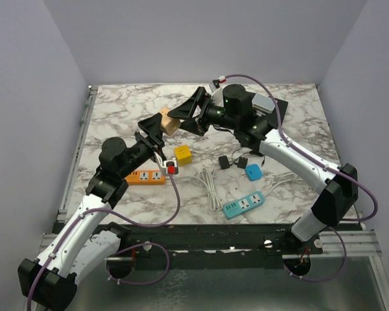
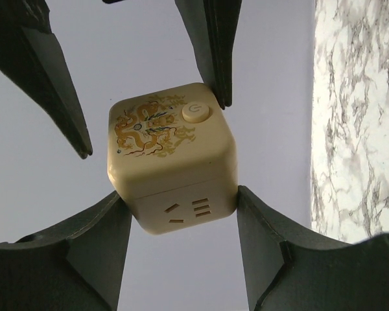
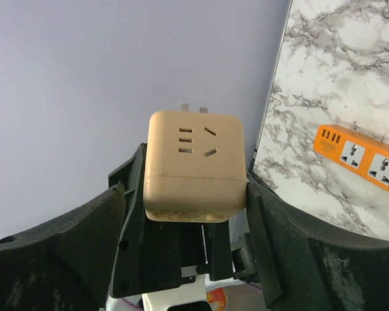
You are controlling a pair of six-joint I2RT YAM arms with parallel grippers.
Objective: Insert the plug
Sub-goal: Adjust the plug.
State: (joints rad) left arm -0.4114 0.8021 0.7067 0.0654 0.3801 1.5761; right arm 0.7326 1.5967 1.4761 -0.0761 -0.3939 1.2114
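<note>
A beige cube socket [image 1: 170,122] with a dragon print and a round button is held in the air over the back of the table. My left gripper [image 1: 158,127] is shut on its lower sides, as the left wrist view [image 2: 180,202] shows. The cube [image 2: 172,155] shows slot openings. My right gripper [image 1: 187,110] is open and straddles the same cube [image 3: 194,165]. One of its fingers [image 2: 215,58] touches the cube's corner and the other stands apart. Metal prongs [image 3: 193,107] stick out of the cube's far face. An orange power strip [image 1: 146,177] lies on the table below.
A yellow cube [image 1: 183,155], two small black adapters [image 1: 224,161], a blue adapter [image 1: 253,172], a white cable [image 1: 211,188] and a blue power strip [image 1: 244,204] lie on the marble table [image 1: 292,116]. The orange strip also shows in the right wrist view [image 3: 360,157]. Grey walls enclose three sides.
</note>
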